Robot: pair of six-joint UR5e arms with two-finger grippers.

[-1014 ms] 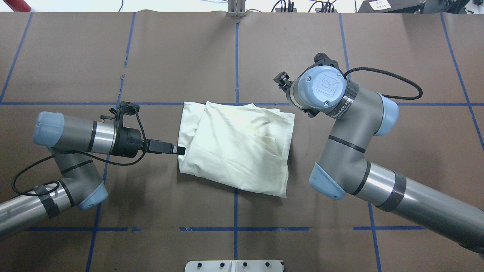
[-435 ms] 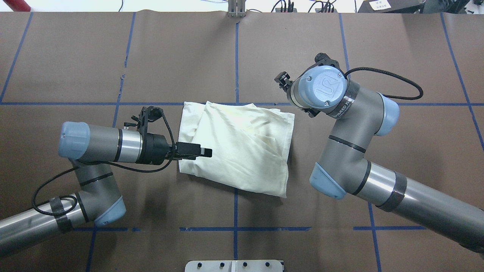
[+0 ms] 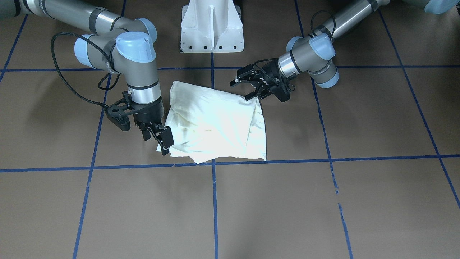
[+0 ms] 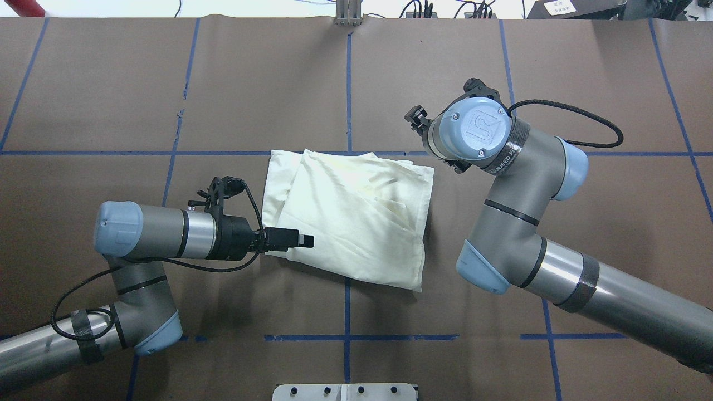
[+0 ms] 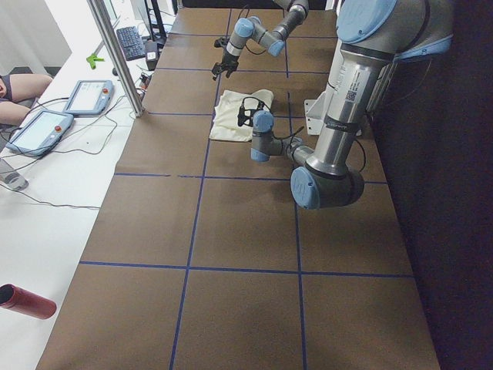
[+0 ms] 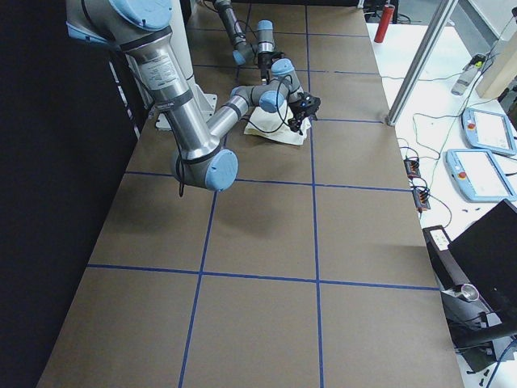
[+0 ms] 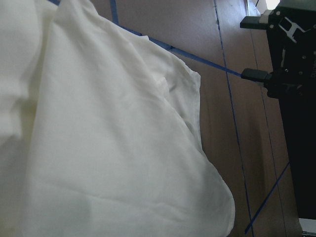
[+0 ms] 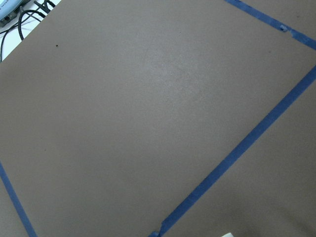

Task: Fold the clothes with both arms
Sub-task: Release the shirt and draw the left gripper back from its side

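Note:
A cream folded garment [image 4: 348, 214] lies in the middle of the brown table [image 4: 345, 83]; it also shows in the front view [image 3: 212, 124] and fills the left wrist view [image 7: 98, 138]. My left gripper [image 4: 305, 240] reaches in low over the garment's near left edge, jaws open in the front view [image 3: 243, 90] and holding nothing. My right gripper [image 3: 157, 140] points down at the garment's far right corner, jaws apart and empty. In the overhead view its fingers are hidden under the right wrist [image 4: 473, 131]. The right wrist view shows bare table [image 8: 148, 113].
The white base pedestal [image 3: 212, 28] stands at the robot's edge of the table. Blue tape lines [image 4: 348, 312] cross the table. Beyond the far edge are a metal post [image 5: 115, 54], tablets [image 5: 38, 131] and a red bottle [image 5: 27, 301].
My left arm has swung right and toward the near edge, carrying its gripper from the garment's left edge to over its near left part. The right arm and garment have not moved.

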